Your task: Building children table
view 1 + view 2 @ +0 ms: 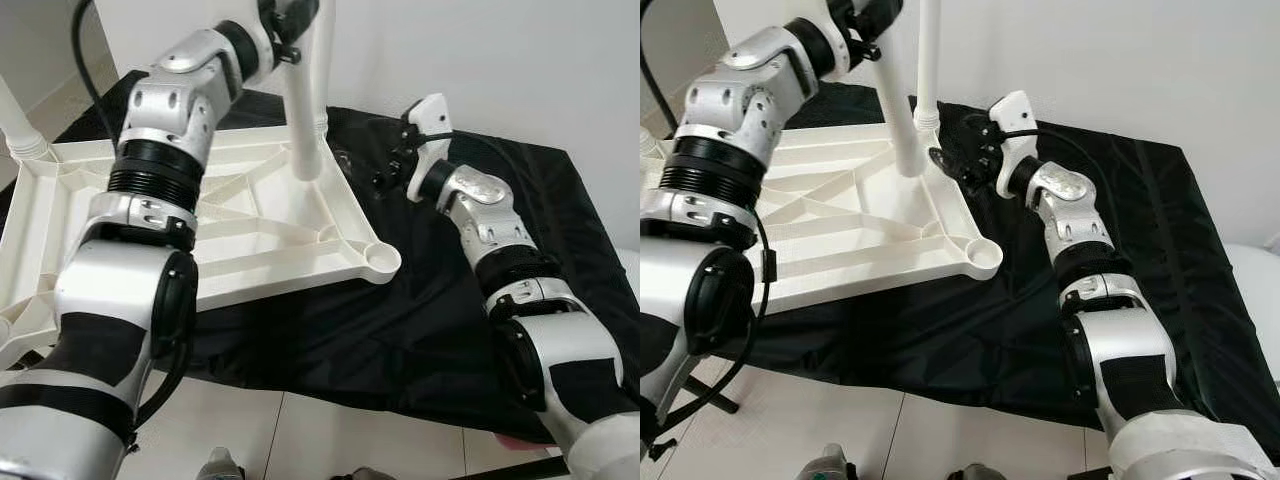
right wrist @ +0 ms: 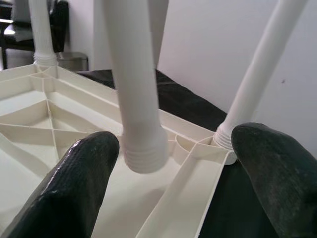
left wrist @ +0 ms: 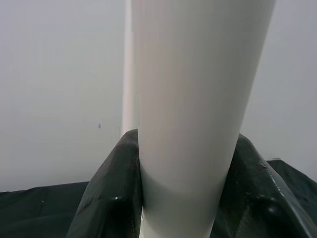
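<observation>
Currently I see the white tabletop (image 1: 250,235) lying upside down, ribs up, on a black cloth (image 1: 420,300) that covers the low surface under it. At its far left corner one leg (image 1: 20,125) stands screwed into its socket. My left gripper (image 1: 285,25) is raised over the far edge of the tabletop, clamped around a loose white leg (image 1: 305,110); in the left wrist view both black fingers (image 3: 106,198) press against the tube on either side. That leg hangs roughly upright, tilted a little, its threaded lower end just above the ribbed underside near the far right corner, not seated in any socket. Behind it another leg (image 1: 928,60) stands in the far right corner socket. The near right corner socket (image 1: 380,257) is bare. My right gripper (image 1: 965,150) hovers over the cloth just beside the far right corner, its fingers (image 2: 79,183) spread wide and gripping nothing.
</observation>
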Tool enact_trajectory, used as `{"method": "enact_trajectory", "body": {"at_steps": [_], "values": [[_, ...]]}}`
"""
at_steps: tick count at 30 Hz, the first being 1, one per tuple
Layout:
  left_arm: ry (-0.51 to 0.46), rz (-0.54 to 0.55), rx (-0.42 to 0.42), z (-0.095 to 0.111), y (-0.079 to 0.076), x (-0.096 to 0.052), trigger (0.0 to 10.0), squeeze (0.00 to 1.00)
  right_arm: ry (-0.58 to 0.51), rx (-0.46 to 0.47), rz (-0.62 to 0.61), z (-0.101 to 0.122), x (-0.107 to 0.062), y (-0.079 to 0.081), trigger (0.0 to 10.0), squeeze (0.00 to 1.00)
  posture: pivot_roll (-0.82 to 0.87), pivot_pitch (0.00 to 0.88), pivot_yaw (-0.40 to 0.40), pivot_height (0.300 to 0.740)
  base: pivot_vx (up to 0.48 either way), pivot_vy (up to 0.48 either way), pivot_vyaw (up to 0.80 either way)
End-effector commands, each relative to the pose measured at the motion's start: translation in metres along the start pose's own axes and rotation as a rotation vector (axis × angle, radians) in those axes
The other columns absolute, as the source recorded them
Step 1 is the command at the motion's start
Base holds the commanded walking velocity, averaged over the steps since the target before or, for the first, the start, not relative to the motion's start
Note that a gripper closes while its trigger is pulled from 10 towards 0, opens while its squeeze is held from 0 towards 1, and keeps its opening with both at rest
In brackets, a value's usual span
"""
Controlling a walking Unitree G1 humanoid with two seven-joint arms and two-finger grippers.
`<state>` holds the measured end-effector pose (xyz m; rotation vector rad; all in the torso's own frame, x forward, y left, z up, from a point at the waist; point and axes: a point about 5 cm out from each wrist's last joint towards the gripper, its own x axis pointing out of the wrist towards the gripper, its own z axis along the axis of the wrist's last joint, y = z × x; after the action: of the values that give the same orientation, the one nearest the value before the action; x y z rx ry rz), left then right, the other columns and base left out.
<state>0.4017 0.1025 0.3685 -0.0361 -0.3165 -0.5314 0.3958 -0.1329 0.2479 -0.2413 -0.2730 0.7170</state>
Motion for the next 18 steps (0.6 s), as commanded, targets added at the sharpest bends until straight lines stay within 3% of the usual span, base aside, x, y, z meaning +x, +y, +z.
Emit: {"method": "enact_trajectory", "body": {"at_steps": [1, 11, 18], "values": [[-0.025, 0.005, 0.013, 0.005, 0.001, 0.000, 10.0, 0.00, -0.010, 0.019, -0.023, -0.002, -0.002, 0.000, 10.0, 0.00, 0.05, 0.000, -0.063, 0.740, 0.000, 0.000, 0.00], [-0.048, -0.022, 0.000, 0.011, -0.001, -0.004, 10.0, 0.00, -0.030, 0.034, -0.054, -0.002, -0.005, -0.003, 10.0, 0.00, 0.06, 0.000, -0.068, 0.740, 0.000, 0.000, 0.00], [-0.007, -0.202, -0.031, 0.005, -0.025, -0.010, 10.0, 0.00, -0.031, 0.067, 0.059, 0.000, -0.011, -0.007, 10.0, 0.00, 0.06, 0.000, -0.082, 0.740, 0.000, 0.000, 0.00]]}}
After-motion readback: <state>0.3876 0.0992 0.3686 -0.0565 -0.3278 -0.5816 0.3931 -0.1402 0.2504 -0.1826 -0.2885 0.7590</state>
